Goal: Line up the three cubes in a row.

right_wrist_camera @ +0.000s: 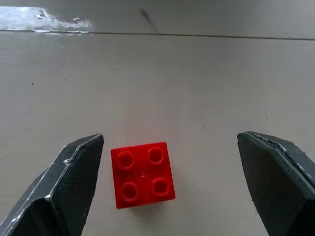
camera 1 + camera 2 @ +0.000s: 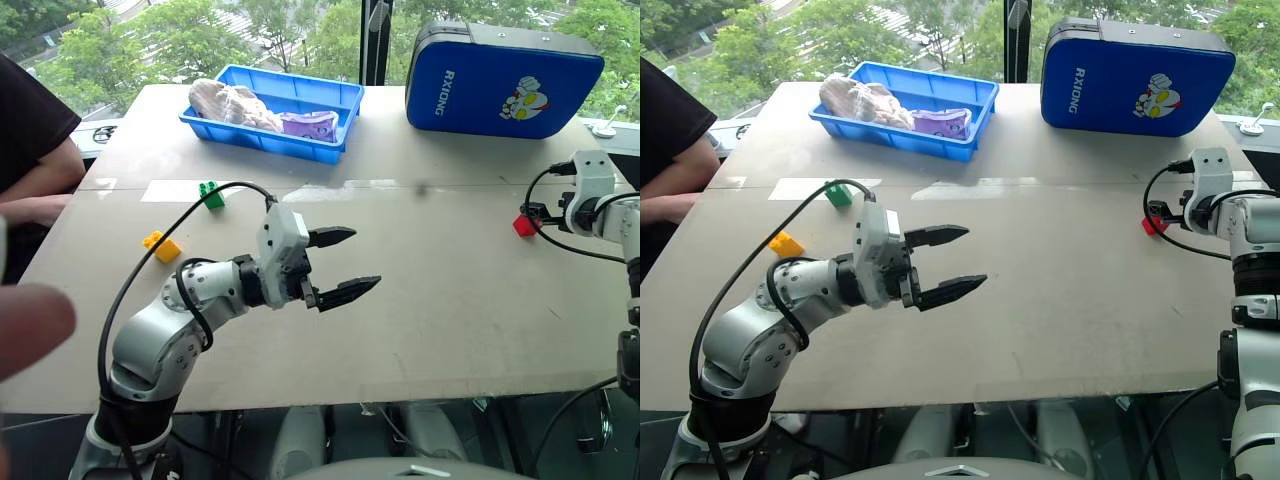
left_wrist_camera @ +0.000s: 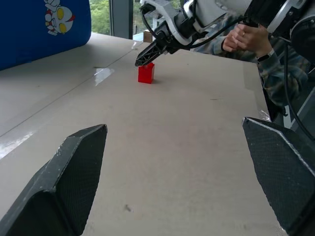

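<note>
A wide grey table (image 2: 420,300) takes up most of the scene. At its far right stands a blue case (image 2: 500,80) with a cartoon figure printed on its side. At the far middle, a little to the left, sits a blue tray (image 2: 345,100) holding crumpled plastic bags. A person in a dark sleeve (image 2: 30,130) sits at the left edge of the table, and another person's clasped hands (image 3: 248,39) show beyond the table's right side in the left wrist view.

The left gripper (image 2: 345,265) hangs over the near middle of the table, turned to point to the right, its two black fingers spread wide with nothing between them. The right gripper (image 1: 170,187) is at the right side of the table, tilted down toward the surface, its fingers also spread wide and empty; the red brick (image 1: 142,174) lies on the table between them, closer to one finger (image 1: 64,187) than the other, with a narrow gap on that side and not gripped.

The green brick (image 2: 211,193) rests on the left part of the table, toward the far side. The yellow brick (image 2: 162,245) lies nearer and a little further left, close to the green one but apart from it. The red brick is well apart from both, over on the right, so the three do not form a row.
</note>
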Robot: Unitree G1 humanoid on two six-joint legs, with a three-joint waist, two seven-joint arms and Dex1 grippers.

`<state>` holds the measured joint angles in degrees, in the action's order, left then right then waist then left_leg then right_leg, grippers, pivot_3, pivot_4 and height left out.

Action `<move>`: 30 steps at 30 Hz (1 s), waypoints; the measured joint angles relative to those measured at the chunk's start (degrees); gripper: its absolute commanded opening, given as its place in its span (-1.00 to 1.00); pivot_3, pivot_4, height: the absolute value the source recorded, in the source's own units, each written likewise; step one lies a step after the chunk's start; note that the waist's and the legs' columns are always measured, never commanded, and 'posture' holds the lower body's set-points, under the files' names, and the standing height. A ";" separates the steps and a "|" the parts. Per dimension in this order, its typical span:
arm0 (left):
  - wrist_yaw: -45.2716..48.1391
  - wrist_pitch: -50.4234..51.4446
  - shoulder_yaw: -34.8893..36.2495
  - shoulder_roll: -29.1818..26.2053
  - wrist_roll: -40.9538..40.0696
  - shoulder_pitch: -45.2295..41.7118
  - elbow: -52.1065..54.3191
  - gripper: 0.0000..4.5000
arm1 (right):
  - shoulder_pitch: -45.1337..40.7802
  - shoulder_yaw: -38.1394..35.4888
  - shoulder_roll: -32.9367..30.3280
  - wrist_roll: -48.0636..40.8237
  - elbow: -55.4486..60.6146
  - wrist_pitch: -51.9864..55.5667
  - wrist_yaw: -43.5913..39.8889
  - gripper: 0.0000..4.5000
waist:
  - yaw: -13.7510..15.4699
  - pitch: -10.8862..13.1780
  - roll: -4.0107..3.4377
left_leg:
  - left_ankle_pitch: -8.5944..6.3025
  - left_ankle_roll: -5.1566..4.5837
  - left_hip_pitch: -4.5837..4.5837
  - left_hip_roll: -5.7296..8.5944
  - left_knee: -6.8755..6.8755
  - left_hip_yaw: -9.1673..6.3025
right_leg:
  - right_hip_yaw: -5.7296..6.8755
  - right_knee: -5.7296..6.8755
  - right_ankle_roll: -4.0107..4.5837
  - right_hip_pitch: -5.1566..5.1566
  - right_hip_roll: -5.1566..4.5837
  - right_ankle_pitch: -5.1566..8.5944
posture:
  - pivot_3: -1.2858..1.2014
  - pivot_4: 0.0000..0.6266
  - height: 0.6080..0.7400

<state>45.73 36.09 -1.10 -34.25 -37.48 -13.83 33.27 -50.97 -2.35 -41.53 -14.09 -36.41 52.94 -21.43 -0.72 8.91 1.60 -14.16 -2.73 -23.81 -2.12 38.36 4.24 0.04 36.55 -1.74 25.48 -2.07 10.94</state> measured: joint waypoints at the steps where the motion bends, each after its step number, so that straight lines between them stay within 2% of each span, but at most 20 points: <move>1: -0.12 -0.01 0.01 0.00 -0.01 0.18 0.12 1.00 | -1.29 0.36 0.31 0.79 -3.22 -1.26 -0.64 0.99 | -0.03 0.00 0.00 | 0.00 0.00 0.00 -0.01 0.00 0.01 | 0.00 0.00 0.00 0.00 0.00 0.00 | 0.03 -0.52 1.00; 4: -0.49 -0.07 0.07 -0.06 -0.08 0.69 1.26 1.00 | -5.11 1.58 0.86 3.33 -11.53 -3.70 -3.77 0.99 | -0.07 0.01 -0.02 | 0.00 0.00 0.00 -0.01 -0.01 0.01 | -0.01 -0.03 -0.01 0.00 0.00 0.00 | 0.03 -0.52 1.00; 8: -0.51 -0.21 0.12 -0.25 -0.07 1.21 1.94 1.00 | -6.74 2.64 1.21 5.19 -15.03 -4.73 -6.01 0.99 | -0.07 0.01 -0.03 | 0.00 0.00 0.02 -0.01 -0.01 0.02 | -0.02 -0.01 -0.01 0.00 0.00 -0.01 | 0.03 -0.52 1.00; 11: -0.58 -0.25 0.13 -0.37 -0.07 2.32 2.26 1.00 | -7.15 2.65 1.25 6.11 -17.00 -5.46 -7.74 0.63 | -0.06 0.01 -0.03 | 0.00 0.00 0.03 -0.02 0.00 0.01 | -0.02 0.03 0.00 0.00 0.00 -0.01 | 0.03 -0.52 1.00; 14: -0.87 -0.25 0.13 -0.37 -0.06 2.46 2.27 1.00 | -7.18 2.65 1.38 6.89 -18.61 -5.88 -8.89 0.08 | -0.06 0.01 -0.03 | 0.00 0.00 0.04 -0.02 0.00 0.02 | -0.02 0.04 0.00 -0.01 0.00 -0.01 | 0.03 -0.52 1.00; 16: -0.94 -0.25 0.13 -0.41 -0.07 2.46 2.27 1.00 | -7.18 2.65 1.39 7.53 -18.87 -6.24 -9.77 -0.35 | -0.07 0.02 -0.04 | 0.00 0.00 0.04 -0.02 0.00 0.02 | -0.02 0.04 0.00 0.00 0.00 -0.01 | 0.03 -0.52 1.00; 17: -0.93 -0.27 0.14 -0.44 -0.07 2.46 2.27 1.00 | -7.18 2.66 1.39 7.93 -18.86 -6.45 -10.32 -0.40 | -0.06 0.02 -0.04 | 0.00 0.00 0.04 -0.02 0.00 0.02 | -0.02 0.04 0.00 0.00 0.00 -0.01 | 0.03 -0.52 1.00; 20: -0.86 -0.31 0.22 -0.76 -0.08 2.52 2.27 1.00 | -6.78 3.72 1.28 8.65 -17.41 -6.85 -13.05 -0.40 | -0.10 0.03 -0.05 | 0.00 0.00 0.04 -0.02 -0.01 0.02 | -0.02 0.04 0.00 0.00 0.00 -0.01 | 0.03 -0.52 1.00; 21: -0.84 -0.35 0.37 -0.83 -0.08 2.76 2.26 1.00 | -6.03 3.89 1.17 8.56 -15.44 -7.04 -14.77 -0.40 | -0.12 0.03 -0.06 | 0.00 0.00 0.04 -0.03 -0.01 0.02 | -0.02 0.05 -0.01 0.01 0.00 -0.01 | 0.03 -0.52 1.00; 22: -0.73 -0.45 0.49 -1.00 -0.09 3.11 2.27 1.00 | -4.16 4.16 0.81 7.83 -10.70 -7.32 -17.94 -0.40 | -0.12 0.04 -0.08 | 0.00 0.00 0.04 -0.04 -0.01 0.02 | -0.02 0.05 -0.01 0.02 0.01 -0.01 | 0.03 -0.52 1.00; 23: -0.36 -0.89 0.78 -1.22 -0.17 3.96 2.33 1.00 | -0.65 5.09 -0.06 5.92 -1.28 -8.21 -23.39 -0.40 | -0.12 0.08 -0.13 | 0.00 0.00 0.01 -0.07 -0.04 -0.02 | 0.00 0.06 -0.02 0.05 0.02 -0.01 | 0.03 -0.52 1.00; 24: -0.28 -1.09 0.98 -1.28 -0.23 4.35 2.33 1.00 | 0.08 5.36 -0.22 5.43 0.73 -8.54 -24.63 -0.40 | -0.14 0.08 -0.14 | 0.00 0.00 0.02 -0.08 -0.04 -0.04 | 0.01 0.07 -0.03 0.05 0.01 -0.01 | 0.03 -0.52 1.00; 27: 1.88 -2.19 3.22 -3.64 -0.85 9.76 2.24 1.00 | 10.92 10.87 -3.44 1.26 29.01 -18.41 -39.40 -0.40 | -0.13 0.07 -0.19 | -0.02 0.02 0.11 -0.23 -0.09 -0.16 | 0.11 0.14 -0.11 0.03 0.10 0.06 | 0.03 -0.52 1.00; 28: 2.25 -2.20 3.36 -4.09 -0.86 10.22 2.18 1.00 | 11.34 12.08 -3.44 1.01 31.34 -19.31 -41.01 -0.40 | -0.25 0.09 -0.21 | -0.02 0.02 0.09 -0.22 -0.09 -0.16 | 0.09 0.15 -0.10 0.09 0.14 0.06 | 0.03 -0.52 1.00; 30: 4.66 -3.56 4.58 -5.83 -0.82 13.25 2.22 1.00 | 11.53 18.91 -3.06 1.84 37.43 -24.05 -47.49 -0.40 | -0.18 0.09 -0.21 | -0.01 0.03 0.11 -0.23 -0.08 -0.16 | 0.13 0.17 -0.02 0.09 0.15 0.11 | 0.03 -0.52 1.00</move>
<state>50.39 32.53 3.48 -40.08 -38.30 -0.58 35.49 -39.44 16.56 -44.59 -12.24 1.03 28.89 -68.92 -0.90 9.01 1.39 -14.17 -2.70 -23.70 -2.35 38.28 4.08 0.17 36.72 -1.75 25.56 -1.92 11.05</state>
